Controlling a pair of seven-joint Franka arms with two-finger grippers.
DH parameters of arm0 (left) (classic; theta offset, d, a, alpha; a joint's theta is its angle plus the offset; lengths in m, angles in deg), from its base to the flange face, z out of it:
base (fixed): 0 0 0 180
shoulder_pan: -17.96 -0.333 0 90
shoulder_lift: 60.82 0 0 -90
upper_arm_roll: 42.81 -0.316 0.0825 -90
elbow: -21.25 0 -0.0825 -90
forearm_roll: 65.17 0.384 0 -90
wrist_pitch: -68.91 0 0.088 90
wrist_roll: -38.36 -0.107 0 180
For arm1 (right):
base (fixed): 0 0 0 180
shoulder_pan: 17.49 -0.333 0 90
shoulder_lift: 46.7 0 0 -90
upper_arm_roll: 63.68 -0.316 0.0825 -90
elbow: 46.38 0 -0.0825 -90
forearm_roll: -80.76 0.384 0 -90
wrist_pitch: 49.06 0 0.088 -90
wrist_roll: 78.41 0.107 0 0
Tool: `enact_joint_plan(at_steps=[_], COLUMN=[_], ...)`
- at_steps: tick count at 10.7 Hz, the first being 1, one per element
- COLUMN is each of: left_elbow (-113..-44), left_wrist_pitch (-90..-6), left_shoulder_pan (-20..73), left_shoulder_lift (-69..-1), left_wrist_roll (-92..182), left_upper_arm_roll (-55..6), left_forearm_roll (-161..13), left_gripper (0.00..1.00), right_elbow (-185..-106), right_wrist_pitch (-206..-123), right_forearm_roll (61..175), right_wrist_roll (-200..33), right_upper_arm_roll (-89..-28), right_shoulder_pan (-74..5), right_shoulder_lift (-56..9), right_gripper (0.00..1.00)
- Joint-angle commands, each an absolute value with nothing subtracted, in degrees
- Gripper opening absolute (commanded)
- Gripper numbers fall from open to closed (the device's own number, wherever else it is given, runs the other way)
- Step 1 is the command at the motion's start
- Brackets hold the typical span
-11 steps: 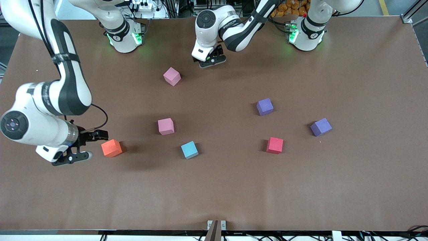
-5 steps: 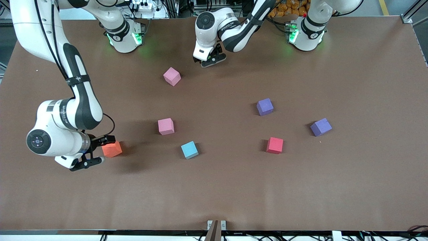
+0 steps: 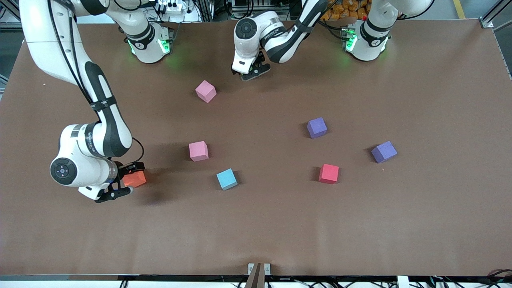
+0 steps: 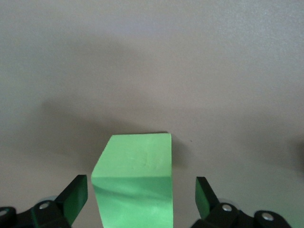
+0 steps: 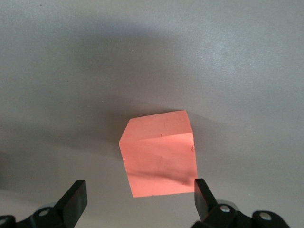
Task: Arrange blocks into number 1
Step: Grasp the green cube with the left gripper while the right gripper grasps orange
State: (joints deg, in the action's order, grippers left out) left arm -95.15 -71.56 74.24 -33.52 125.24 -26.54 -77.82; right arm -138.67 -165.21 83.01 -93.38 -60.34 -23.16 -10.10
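My right gripper is open above the orange block, toward the right arm's end of the table. In the right wrist view the orange block lies just ahead of the open gripper, within the span of its fingers. My left gripper is open near the robots' bases. The green block stands between the fingers of that gripper, untouched on one side at least; the front view hides it. Loose on the table lie two pink blocks, a light blue block, a red block and two purple blocks.
The brown table has bare room along the edge nearest the front camera and toward the left arm's end. The arms' bases stand along the edge farthest from the camera.
My right arm has lowered its open gripper toward the orange block. The left gripper has come down slightly. No block has moved.
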Motion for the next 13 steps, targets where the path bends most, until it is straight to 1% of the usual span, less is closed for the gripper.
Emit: enact_joint_plan(at_steps=[1, 3, 4, 5, 6, 9, 10, 11, 12, 13], left_elbow=[-94.95, -95.12, -95.21, -95.3, -95.3, -95.91, -96.17, -96.09, -95.83, -95.56], left_wrist_pitch=[-73.55, -74.96, -74.96, -74.96, -74.96, -74.0, -72.78, -71.29, -70.49, -70.48], left_shoulder_pan=[76.4, 77.64, 78.77, 79.04, 79.13, 78.09, 75.3, 74.75, 74.74, 74.74], left_shoulder_lift=[-32.61, -32.43, -32.43, -32.61, -32.7, -34.36, -35.58, -36.03, -36.12, -35.78], left_wrist_roll=[126.07, 125.98, 125.11, 123.89, 122.31, 113.72, 109.85, 106.42, 102.73, 100.69], left_upper_arm_roll=[-26.64, -26.64, -26.72, -26.81, -26.72, -27.42, -27.43, -28.21, -30.39, -30.94], left_forearm_roll=[-79.32, -78.63, -78.45, -77.31, -74.08, -71.76, -71.76, -71.76, -71.76, -71.76], left_gripper=[0.7, 0.51, 0.29, 0.04, 0.0, 0.0, 0.0, 0.0, 0.0, 0.0], right_elbow=[-138.85, -138.85, -138.85, -138.85, -138.85, -138.67, -138.67, -138.67, -138.67, -138.76], right_wrist_pitch=[-166.22, -166.92, -168.32, -169.46, -170.78, -171.23, -171.23, -171.49, -171.67, -172.54], right_forearm_roll=[82.52, 82.43, 82.43, 82.43, 82.43, 82.43, 82.43, 82.43, 82.35, 82.34], right_wrist_roll=[-94.23, -95.81, -96.16, -96.95, -97.66, -97.66, -97.66, -97.58, -97.66, -97.66], right_upper_arm_roll=[-60.08, -59.47, -58.94, -58.76, -58.68, -58.68, -58.68, -58.68, -58.68, -58.68], right_shoulder_pan=[-23.2, -23.11, -23.2, -23.2, -23.2, -23.9, -24.16, -24.16, -24.25, -24.51], right_shoulder_lift=[-9.88, -9.71, -9.18, -8.48, -7.95, -7.51, -7.42, -7.42, -7.16, -6.89], right_gripper=[1.0, 1.0, 1.0, 1.0, 1.0, 1.0, 1.0, 1.0, 1.0, 1.0])
